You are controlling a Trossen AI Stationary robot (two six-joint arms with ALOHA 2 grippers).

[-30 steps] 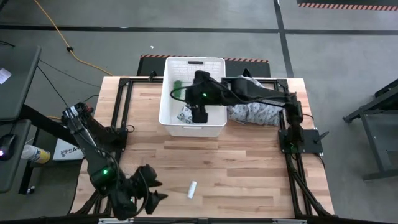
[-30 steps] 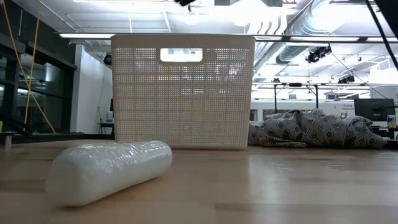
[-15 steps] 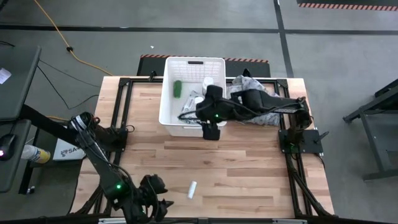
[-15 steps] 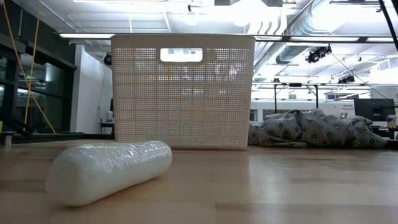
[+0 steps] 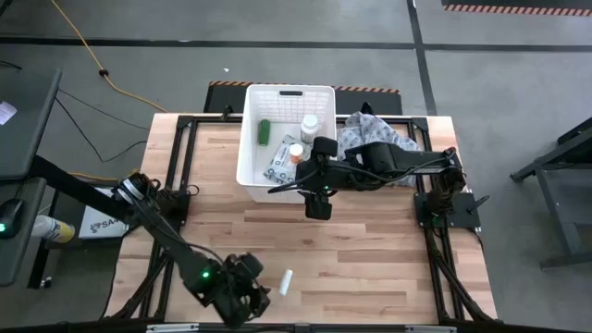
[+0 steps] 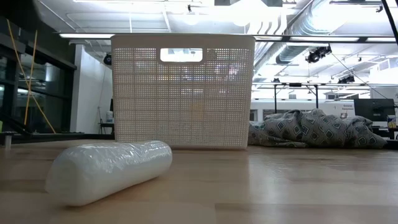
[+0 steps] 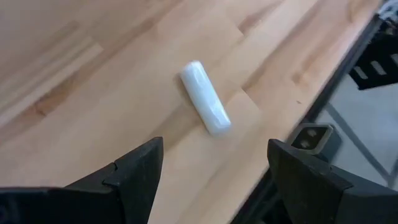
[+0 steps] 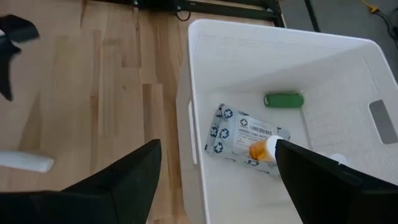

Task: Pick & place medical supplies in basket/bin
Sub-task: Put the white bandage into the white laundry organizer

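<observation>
A small white tube [image 5: 286,282] lies on its side on the wooden table near the front edge; it also shows in the left wrist view [image 7: 206,106] and in the low view [image 6: 109,169]. My left gripper [image 5: 261,291] hovers open just left of it, fingers apart and the tube ahead of them [image 7: 211,180]. The white lattice bin [image 5: 248,139] holds a green cylinder [image 8: 284,99], a wipes packet [image 8: 239,137], a white-capped orange bottle [image 8: 264,148] and a white bottle [image 5: 310,122]. My right gripper [image 5: 317,205] hangs open and empty above the table, by the bin's near wall.
A grey patterned cloth [image 5: 375,139] lies crumpled right of the bin, under my right arm. Black frame rails [image 5: 185,166] run along the table's left and right edges. Bare wood [image 5: 370,259] stretches between the bin and the tube.
My left gripper has sunk and gone toward the table's right edge, closing on the white tube, still open. My right gripper has drawn back from above the bin's inside toward the near edge, past the bin's near wall, and turned, still open. The tube and bin have stayed put.
</observation>
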